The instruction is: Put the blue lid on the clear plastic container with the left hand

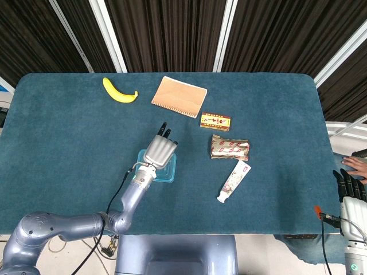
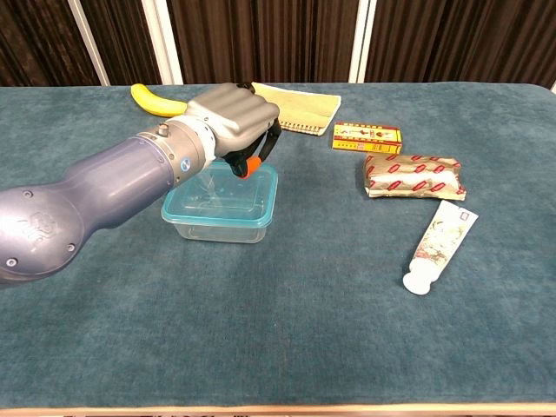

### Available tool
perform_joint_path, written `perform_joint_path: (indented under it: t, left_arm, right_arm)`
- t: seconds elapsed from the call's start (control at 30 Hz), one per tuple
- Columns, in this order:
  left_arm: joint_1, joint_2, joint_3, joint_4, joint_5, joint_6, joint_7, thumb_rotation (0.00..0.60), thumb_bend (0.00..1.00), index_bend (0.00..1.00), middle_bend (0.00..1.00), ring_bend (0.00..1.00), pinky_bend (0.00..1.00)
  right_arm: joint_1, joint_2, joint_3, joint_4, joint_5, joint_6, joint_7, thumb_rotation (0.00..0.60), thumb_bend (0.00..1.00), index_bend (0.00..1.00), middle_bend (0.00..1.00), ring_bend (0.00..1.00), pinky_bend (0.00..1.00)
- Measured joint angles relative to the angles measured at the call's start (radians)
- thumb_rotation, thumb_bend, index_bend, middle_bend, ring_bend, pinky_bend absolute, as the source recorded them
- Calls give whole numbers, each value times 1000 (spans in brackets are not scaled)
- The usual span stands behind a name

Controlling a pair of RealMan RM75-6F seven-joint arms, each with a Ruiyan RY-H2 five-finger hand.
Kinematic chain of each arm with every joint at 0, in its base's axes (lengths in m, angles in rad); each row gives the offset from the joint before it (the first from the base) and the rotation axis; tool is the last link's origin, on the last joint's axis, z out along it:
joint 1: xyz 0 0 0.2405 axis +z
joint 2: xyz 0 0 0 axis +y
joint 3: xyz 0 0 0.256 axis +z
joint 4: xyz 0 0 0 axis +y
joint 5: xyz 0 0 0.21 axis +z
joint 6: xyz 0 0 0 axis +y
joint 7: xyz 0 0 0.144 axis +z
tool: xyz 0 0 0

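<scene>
The left hand (image 2: 233,113) hovers over the clear plastic container with its blue lid (image 2: 224,201), fingers curled, probably holding nothing. Pushing at twelve o'clock could tip the box.

Overhead view of the teal worktop (image 1: 69,143). Left hand (image 1: 160,150) hovers palm-down over the far half of the clear plastic container (image 1: 167,174), its blue lid (image 1: 139,156) showing mostly at the hand's 5 o'clock side. From the container: banana (image 1: 119,91) at 11 o'clock, tan notebook (image 1: 179,96) at 12, small printed box (image 1: 215,121) at 1, foil packet (image 1: 229,147) at 2, tube (image 1: 234,180) at 3. Right hand (image 1: 351,190) rests off the worktop's edge, fingers extended.
</scene>
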State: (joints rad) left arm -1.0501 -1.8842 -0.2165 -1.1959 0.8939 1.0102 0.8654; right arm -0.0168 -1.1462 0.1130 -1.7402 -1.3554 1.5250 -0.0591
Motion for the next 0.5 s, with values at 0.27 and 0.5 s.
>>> perform_joint_path:
  t: [0.27, 0.5]
  left_arm:
    - [1, -5, 2, 0, 6, -6, 1, 600, 488, 657, 567, 164, 41]
    - [4, -14, 7, 10, 6, -10, 3, 600, 488, 657, 567, 164, 41]
  right_arm:
    - [0, 1, 0, -1, 1, -1, 1, 600, 268, 52, 0, 0, 0]
    - [0, 2, 0, -1, 0, -2, 2, 600, 268, 52, 0, 0, 0]
